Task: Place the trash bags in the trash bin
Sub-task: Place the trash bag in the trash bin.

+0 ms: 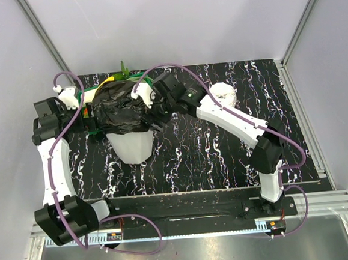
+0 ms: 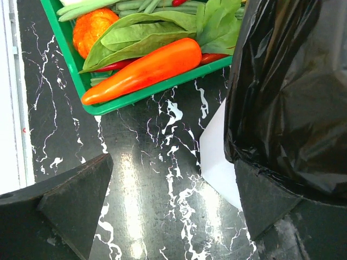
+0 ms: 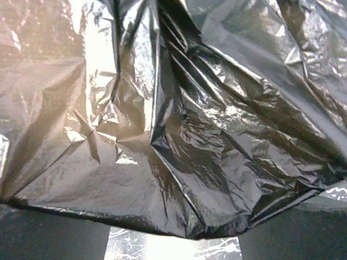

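A glossy black trash bag (image 1: 121,110) lies crumpled over the top of the white trash bin (image 1: 133,146), hiding its rim. My left gripper (image 1: 88,117) stands at the bag's left side, and my right gripper (image 1: 155,110) at its right. In the left wrist view the left gripper (image 2: 173,211) is wide open over bare table. Its right finger (image 2: 265,200) sits against the trash bag's (image 2: 287,92) lower edge, beside the trash bin's wall (image 2: 219,157). In the right wrist view the trash bag (image 3: 173,119) fills the frame. Its hem hangs over the tips of the widely spread right gripper (image 3: 173,230).
A green basket (image 2: 81,81) of toy vegetables, with a long orange one (image 2: 146,67), stands just behind the bin on the left. A white roll of plastic (image 1: 222,92) sits at the back right by my right arm. Enclosure walls bound the dark marbled table (image 1: 211,145).
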